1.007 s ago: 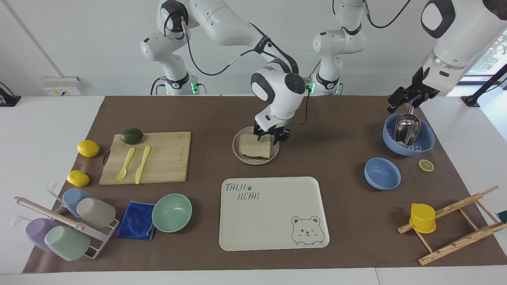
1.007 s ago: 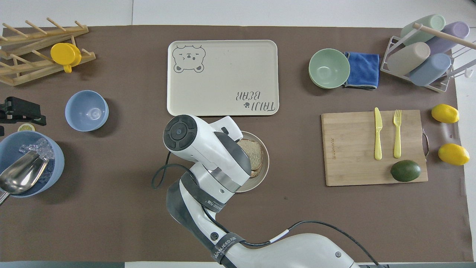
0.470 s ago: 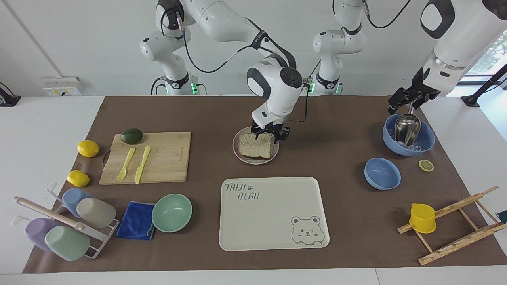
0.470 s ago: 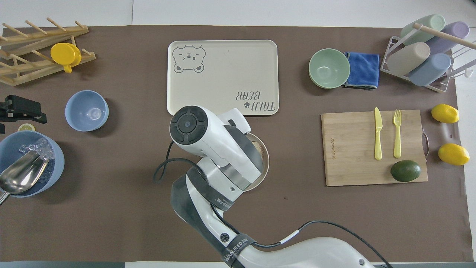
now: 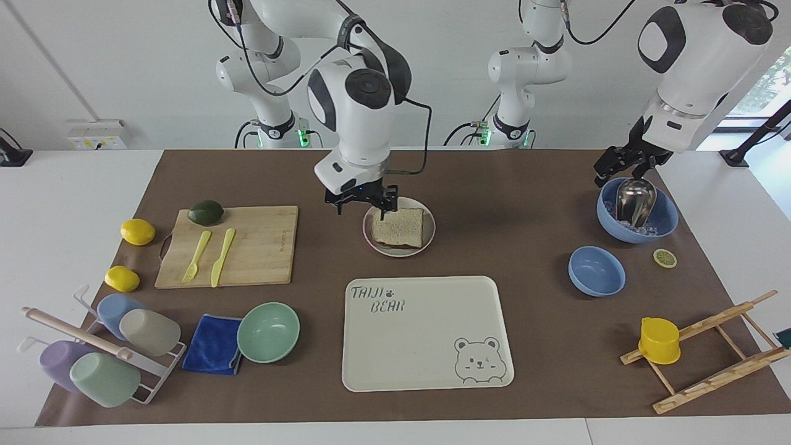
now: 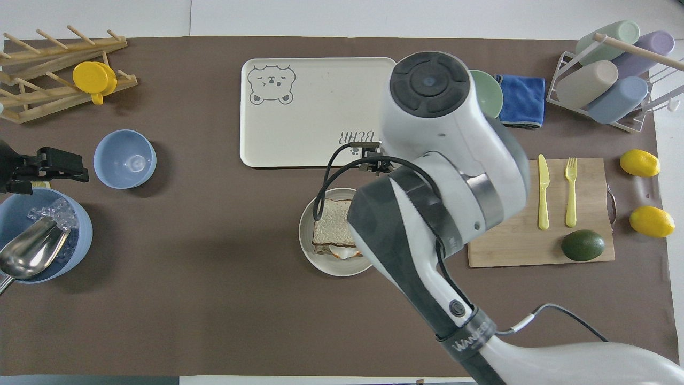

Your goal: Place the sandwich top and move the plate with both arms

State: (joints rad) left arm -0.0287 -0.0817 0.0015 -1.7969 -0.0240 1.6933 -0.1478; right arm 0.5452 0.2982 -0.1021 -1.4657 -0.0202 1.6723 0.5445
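In the facing view the sandwich top (image 5: 398, 225) lies flat on the stack in the plate (image 5: 429, 238), which sits on the counter (image 5: 494, 204) nearer to the robots than the bear-printed tray (image 5: 426, 330); the placing step looks done, and moving the plate is the step not yet begun. The right gripper (image 5: 361, 203) hangs over the counter just beside the plate's rim, toward the cutting board (image 5: 259, 247), jaws apart and holding nothing. The left gripper (image 5: 621, 164) hangs over the rim of the ice bowl (image 5: 664, 225), jaws apart and empty, starting to move. I judge the next move calls for the left gripper to go toward the ice bowl and scoop, and the right gripper to move off toward the lemons. Counted here: one plate, one tray, one board, two lemons, one avocado, one fork, one knife, two blue bowls, one green bowl, four cups on the rack. In the overhead view the sandwich top (image 6: 332, 222) shows with egg white peeking from under its nearer edge, the plate (image 6: 310, 251) partly under the right arm; the right gripper (image 6: 374, 160) shows over the tray's nearer edge and the left gripper (image 6: 56, 163) beside the empty blue bowl (image 6: 124, 159); the same two lemons and four cups appear
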